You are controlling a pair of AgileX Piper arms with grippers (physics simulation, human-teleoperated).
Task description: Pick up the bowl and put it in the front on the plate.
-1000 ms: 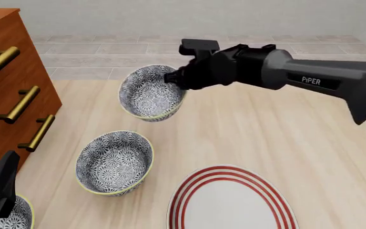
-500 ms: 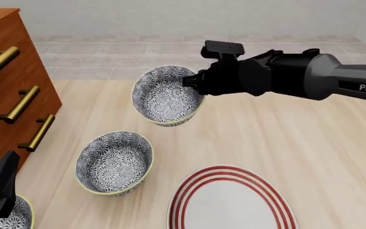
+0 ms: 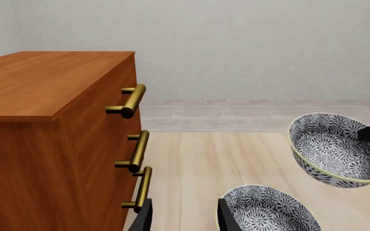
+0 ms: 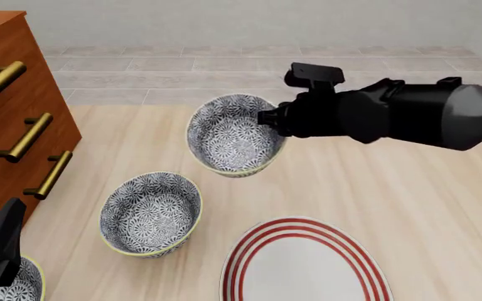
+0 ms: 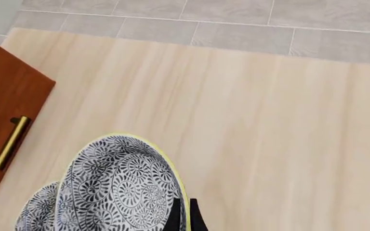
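Bowl (image 4: 234, 135) aloft, tilted, beyond the plate (image 4: 304, 263) and well apart from it. Right gripper (image 4: 272, 119) pinches its pale yellow rim, one finger inside, one outside. Likely stiff, glazed ceramic: slick, breakable, apt to swing on a one-sided rim hold. Plate flat, white, red-ringed. A second bowl (image 4: 150, 214) sits left of the plate. Left gripper (image 3: 183, 216) idle, fingers apart, holding nothing.

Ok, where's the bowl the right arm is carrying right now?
In the front view, the bowl hangs tilted in the right gripper, mid-table, beyond the plate and the second bowl.
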